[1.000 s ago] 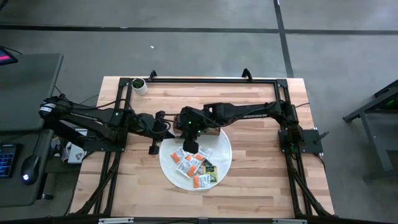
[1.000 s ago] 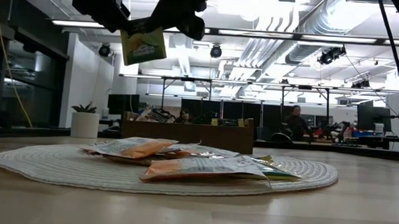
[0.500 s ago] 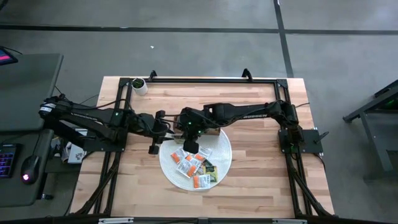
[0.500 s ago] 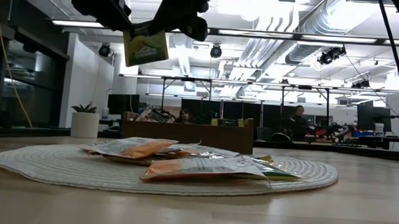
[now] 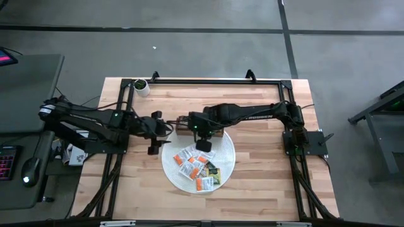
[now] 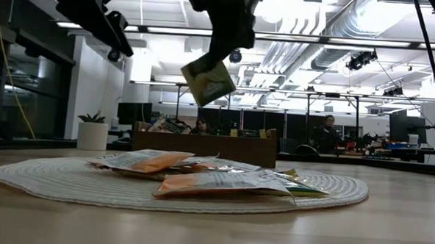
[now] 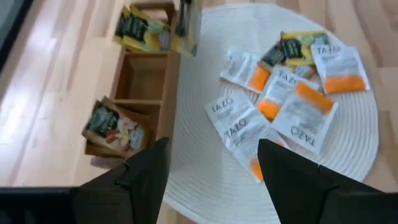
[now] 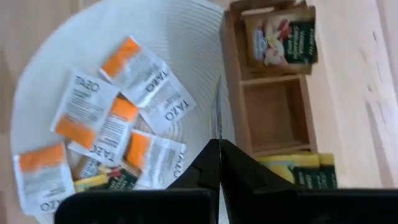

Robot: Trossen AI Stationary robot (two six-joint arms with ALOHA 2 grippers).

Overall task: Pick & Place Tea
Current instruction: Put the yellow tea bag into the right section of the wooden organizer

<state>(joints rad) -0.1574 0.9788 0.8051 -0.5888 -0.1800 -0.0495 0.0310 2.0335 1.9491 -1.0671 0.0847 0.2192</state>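
Above the mat's [image 5: 222, 165] far edge, a green-yellow tea packet [image 6: 207, 82] is pinched edge-on in the closed right hand [image 5: 203, 144], clear of the white-and-orange packets [image 5: 197, 167] below. Beside it, the left hand [image 5: 154, 145] is spread wide and empty, near the wooden tray [image 7: 144, 84].

Tea packets [image 5: 197, 168] (white-orange mostly) lie heaped on the mat; one [image 6: 207, 82] hangs tilted above.

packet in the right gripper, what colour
Green and yellow packet, shown best in the low view.
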